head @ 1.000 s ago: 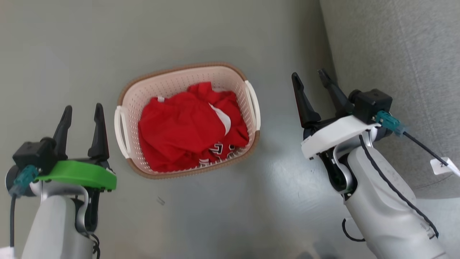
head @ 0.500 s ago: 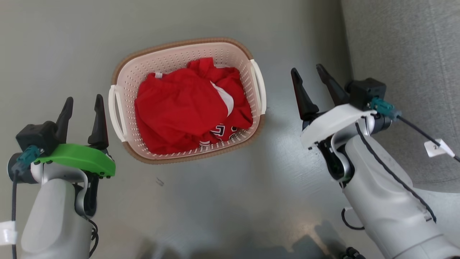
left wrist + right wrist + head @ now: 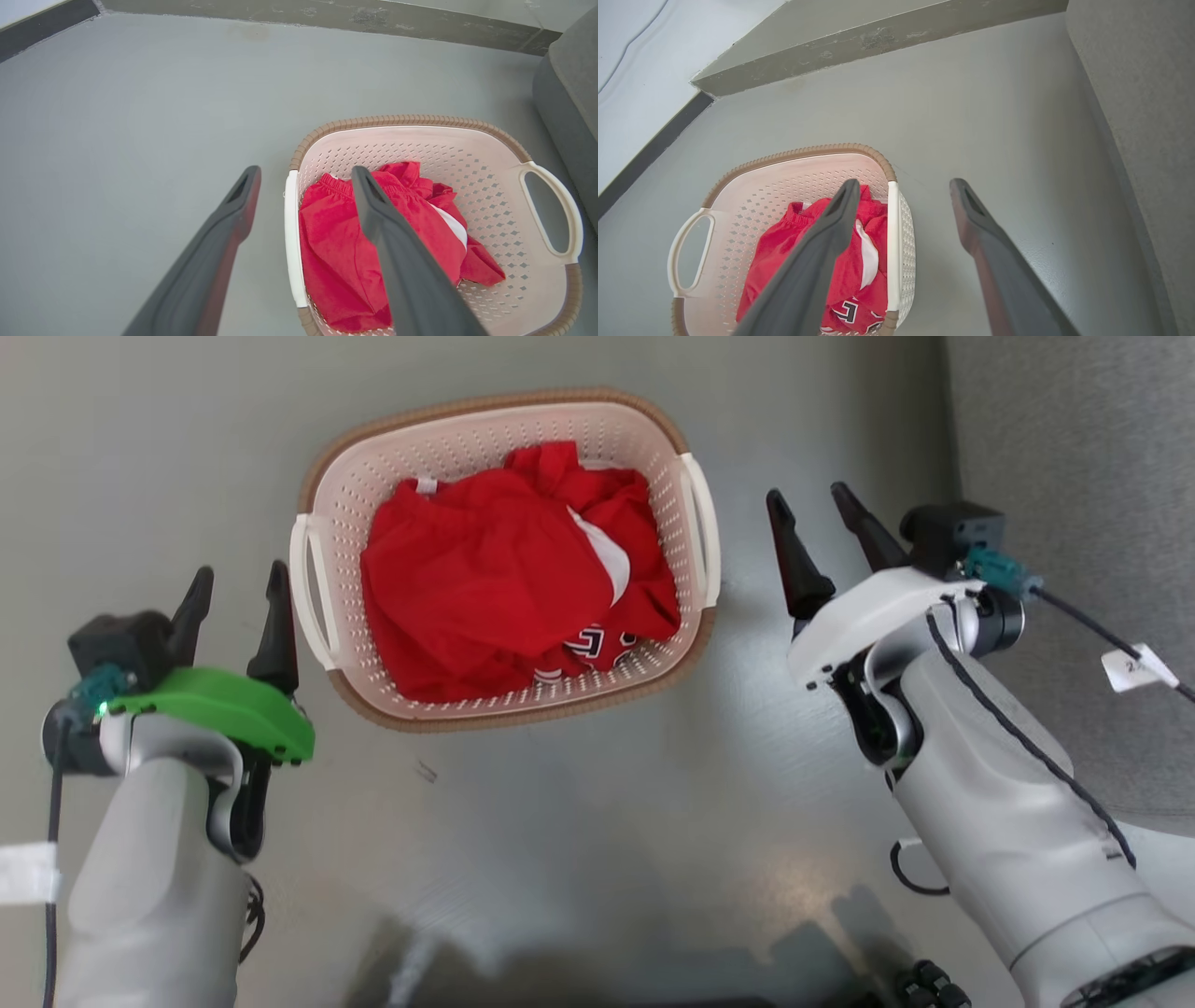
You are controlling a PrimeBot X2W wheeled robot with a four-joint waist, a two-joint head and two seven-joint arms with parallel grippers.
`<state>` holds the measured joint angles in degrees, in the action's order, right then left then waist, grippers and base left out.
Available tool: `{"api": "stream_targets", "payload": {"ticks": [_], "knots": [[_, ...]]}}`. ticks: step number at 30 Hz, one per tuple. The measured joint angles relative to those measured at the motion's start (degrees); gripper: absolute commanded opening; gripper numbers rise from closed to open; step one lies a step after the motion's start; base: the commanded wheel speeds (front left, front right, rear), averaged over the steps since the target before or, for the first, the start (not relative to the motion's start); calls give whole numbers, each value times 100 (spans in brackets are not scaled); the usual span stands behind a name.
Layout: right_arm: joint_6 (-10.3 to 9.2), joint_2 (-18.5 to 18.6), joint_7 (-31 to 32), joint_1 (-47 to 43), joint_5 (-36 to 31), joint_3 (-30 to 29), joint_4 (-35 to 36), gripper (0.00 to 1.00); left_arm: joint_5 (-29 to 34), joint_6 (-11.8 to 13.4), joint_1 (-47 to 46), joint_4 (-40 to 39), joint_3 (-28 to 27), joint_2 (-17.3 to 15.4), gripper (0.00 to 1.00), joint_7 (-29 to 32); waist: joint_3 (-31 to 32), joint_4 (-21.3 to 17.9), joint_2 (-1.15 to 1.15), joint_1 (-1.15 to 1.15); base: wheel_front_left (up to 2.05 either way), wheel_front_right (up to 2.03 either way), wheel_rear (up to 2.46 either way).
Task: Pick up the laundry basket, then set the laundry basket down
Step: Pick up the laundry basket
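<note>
The left gripper (image 3: 239, 590) has its two dark fingers spread well apart with nothing between them, and the right gripper (image 3: 807, 509) is spread about as wide and is just as empty. Both point forward along the floor (image 3: 560, 821), one on each side of the laundry basket (image 3: 495, 434). The basket sits flat on the floor between the two arms, with a crumpled red garment (image 3: 485, 569) lying inside it. In the head view the inner finger of the left gripper is just beside the white left handle (image 3: 313, 588) without closing on it, while the right gripper is near the white right handle (image 3: 705, 537) with a strip of bare floor between them. Each wrist view looks down over the basket's near end, and the white bar of that side's handle appears in the gap between that gripper's own fingers. From this the arms seem lined up on the handles but not yet down on them. How high the fingertips are above the handles cannot be told. A grey upholstered piece of furniture (image 3: 1074, 476) stands close behind the right arm. As a judgement, no part of the task is done: the basket has not been gripped or raised. The approach looks well advanced, more so on the left side. What remains is to bring each pair of fingers around its handle, close them, lift the basket evenly, and then lower it back to the floor and let go.
</note>
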<state>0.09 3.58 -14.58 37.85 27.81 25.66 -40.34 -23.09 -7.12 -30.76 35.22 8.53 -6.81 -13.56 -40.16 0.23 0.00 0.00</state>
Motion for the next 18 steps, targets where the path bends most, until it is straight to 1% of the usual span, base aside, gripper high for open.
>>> {"api": "stream_targets", "payload": {"ticks": [2, 6, 18], "knots": [[37, 1, 1, 108, 0, 60, -113, 100, -10, 0, -125, 90, 108, -15, 100, 42, -72, 22, 0, 0, 0, 0, 0], [40, 2, 0, 285, 2, 110, -253, 100, -51, 0, -296, 190, 249, -24, 100, 43, -183, 50, 0, 0, 0, 0, 0], [115, 9, 26, 869, 154, 465, -727, 100, -407, 0, -864, 793, 612, -73, 100, 269, -644, 118, 0, 0, 0, 0, 0]]}}
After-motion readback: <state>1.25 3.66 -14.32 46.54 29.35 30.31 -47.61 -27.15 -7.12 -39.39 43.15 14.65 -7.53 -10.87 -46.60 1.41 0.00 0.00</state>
